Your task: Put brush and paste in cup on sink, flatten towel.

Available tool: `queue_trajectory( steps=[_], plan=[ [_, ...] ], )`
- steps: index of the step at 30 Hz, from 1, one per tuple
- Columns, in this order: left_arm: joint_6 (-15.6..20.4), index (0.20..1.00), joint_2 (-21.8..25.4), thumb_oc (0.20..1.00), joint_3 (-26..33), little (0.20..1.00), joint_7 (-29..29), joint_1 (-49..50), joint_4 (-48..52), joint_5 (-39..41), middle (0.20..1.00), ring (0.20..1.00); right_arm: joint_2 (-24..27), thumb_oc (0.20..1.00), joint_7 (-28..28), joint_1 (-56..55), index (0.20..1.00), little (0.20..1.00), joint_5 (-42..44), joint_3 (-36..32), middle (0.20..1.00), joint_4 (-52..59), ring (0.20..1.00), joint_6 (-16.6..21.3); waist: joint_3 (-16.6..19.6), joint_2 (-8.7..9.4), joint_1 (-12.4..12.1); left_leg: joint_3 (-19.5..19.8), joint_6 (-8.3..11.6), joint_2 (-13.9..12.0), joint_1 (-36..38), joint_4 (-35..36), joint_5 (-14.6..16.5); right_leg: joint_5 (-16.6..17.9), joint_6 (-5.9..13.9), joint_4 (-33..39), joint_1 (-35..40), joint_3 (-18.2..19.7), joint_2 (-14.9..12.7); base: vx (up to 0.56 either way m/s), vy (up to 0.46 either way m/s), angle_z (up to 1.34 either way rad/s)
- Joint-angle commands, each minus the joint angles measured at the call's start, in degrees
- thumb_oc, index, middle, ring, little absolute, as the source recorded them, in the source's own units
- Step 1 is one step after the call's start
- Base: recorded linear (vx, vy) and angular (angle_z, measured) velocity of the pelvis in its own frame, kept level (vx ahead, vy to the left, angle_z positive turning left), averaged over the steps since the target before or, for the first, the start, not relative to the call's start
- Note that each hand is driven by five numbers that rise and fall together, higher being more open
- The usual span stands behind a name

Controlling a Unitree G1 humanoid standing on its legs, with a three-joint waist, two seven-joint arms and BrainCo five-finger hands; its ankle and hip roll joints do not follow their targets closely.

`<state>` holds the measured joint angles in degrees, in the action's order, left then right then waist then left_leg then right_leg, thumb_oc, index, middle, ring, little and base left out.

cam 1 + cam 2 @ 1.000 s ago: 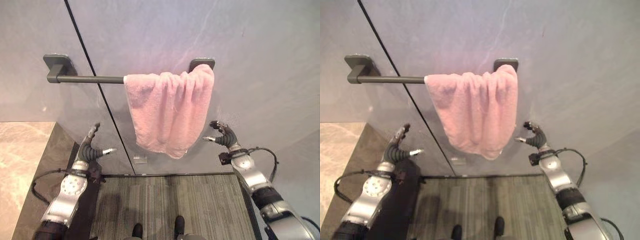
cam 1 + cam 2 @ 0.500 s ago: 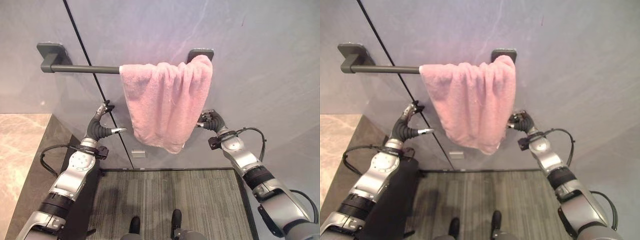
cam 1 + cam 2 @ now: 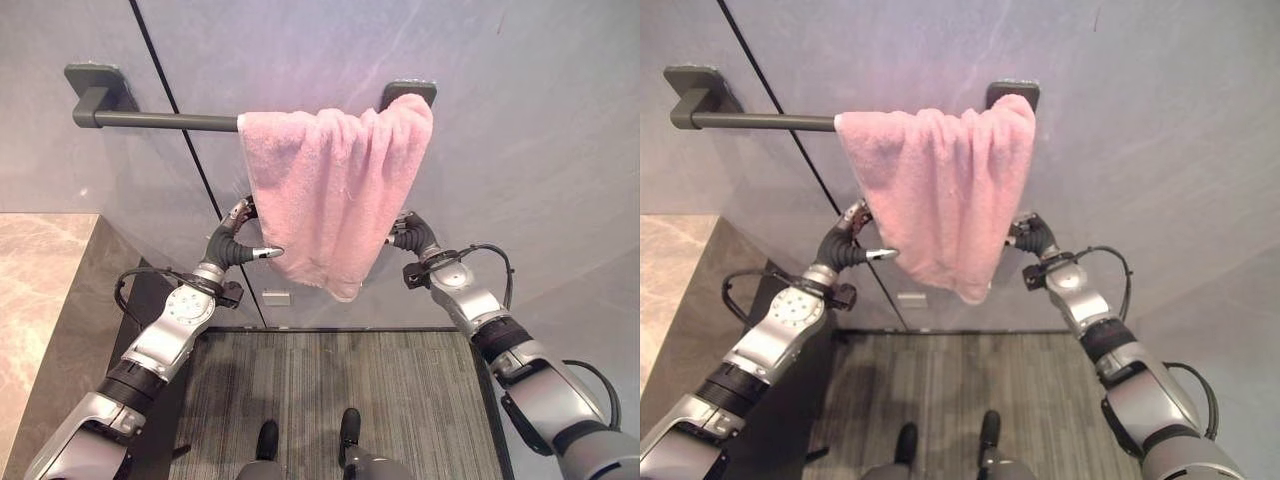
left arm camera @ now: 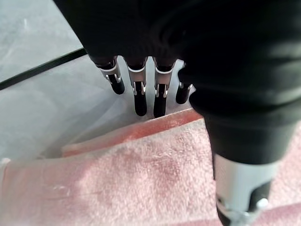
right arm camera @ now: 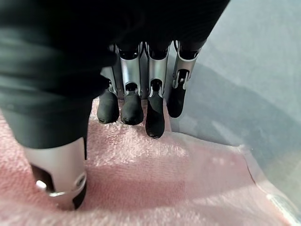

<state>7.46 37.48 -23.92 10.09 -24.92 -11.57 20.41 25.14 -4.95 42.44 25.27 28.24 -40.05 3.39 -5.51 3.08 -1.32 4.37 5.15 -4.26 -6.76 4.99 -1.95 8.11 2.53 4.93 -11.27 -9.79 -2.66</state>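
A grey wall (image 3: 520, 150) is carrying a dark rail (image 3: 160, 121), and a pink towel (image 3: 330, 190) is hanging bunched at its right end. The left hand (image 3: 235, 247) and right hand (image 3: 412, 235) are flanking the towel's lower edges, fingers (image 4: 139, 92) relaxed, pinching nothing, thumbs against the cloth.

no readable text, no labels, no numbers, no signs on any surface
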Motion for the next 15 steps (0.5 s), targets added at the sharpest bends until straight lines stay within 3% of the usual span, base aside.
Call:
queue_trajectory(
  steps=[1, 2, 3, 10, 15],
  plan=[
    [2.55, 0.200, -1.78, 0.200, -4.30, 0.200, -0.74, -12.17, -3.36, 2.45, 0.200, 0.200, -1.80, 0.627, -1.10, 10.47, 0.627, 0.627, 3.01, 0.73, 0.627, -1.91, 0.627, 1.73, 0.96, 1.12, -0.17, -1.94, -0.04, -1.43, 0.60, 0.01, -0.86, -0.82, 7.46, 0.07, 2.63, 1.54, -6.19, 0.04, 0.000, -0.02],
    [2.34, 0.200, -2.25, 0.200, -4.93, 0.200, -0.75, -12.81, -4.02, 2.74, 0.200, 0.200, -2.14, 0.325, -1.11, 10.47, 0.325, 0.325, 3.16, 0.79, 0.325, -1.97, 0.325, 1.69, 0.98, 1.02, -0.13, -1.93, -0.06, -1.41, 0.67, 0.01, -0.85, -0.90, 7.44, 0.07, 2.75, 1.48, -6.21, 0.04, 0.001, -0.03],
    [2.01, 0.200, -2.71, 0.200, -5.33, 0.200, -0.81, -12.96, -4.45, 2.78, 0.200, 0.200, -2.87, 0.200, -1.09, 10.33, 0.200, 0.200, 3.84, 0.95, 0.200, -1.69, 0.200, 1.65, 1.01, 0.97, -0.06, -1.92, -0.06, -1.41, 0.81, 0.01, -0.77, -1.01, 7.41, 0.07, 2.87, 1.43, -6.19, 0.03, 0.006, -0.02],
    [0.64, 0.200, -4.64, 0.200, -4.29, 0.200, -0.19, -10.51, -5.87, 1.17, 0.200, 0.200, -5.62, 0.200, -1.57, 7.54, 0.200, 0.200, 3.67, 0.27, 0.200, -0.09, 0.200, 1.40, 1.34, 1.22, 0.01, -2.12, -0.17, -1.69, 1.44, 0.01, -0.46, -1.34, 7.33, 0.07, 3.28, 1.79, -6.07, 0.01, 0.001, -0.02],
    [0.40, 0.200, -0.70, 0.200, 0.04, 0.200, -0.25, -6.93, 0.03, -3.80, 0.200, 0.200, -3.41, 0.200, -1.37, 5.48, 0.200, 0.200, 2.02, -1.48, 0.200, 5.68, 0.200, 1.63, 1.81, 1.43, -0.52, -1.97, -0.12, -1.80, 2.20, 0.01, 0.01, -1.83, 7.37, 0.07, 4.18, 1.37, -5.97, 0.00, 0.000, 0.00]
  ],
)
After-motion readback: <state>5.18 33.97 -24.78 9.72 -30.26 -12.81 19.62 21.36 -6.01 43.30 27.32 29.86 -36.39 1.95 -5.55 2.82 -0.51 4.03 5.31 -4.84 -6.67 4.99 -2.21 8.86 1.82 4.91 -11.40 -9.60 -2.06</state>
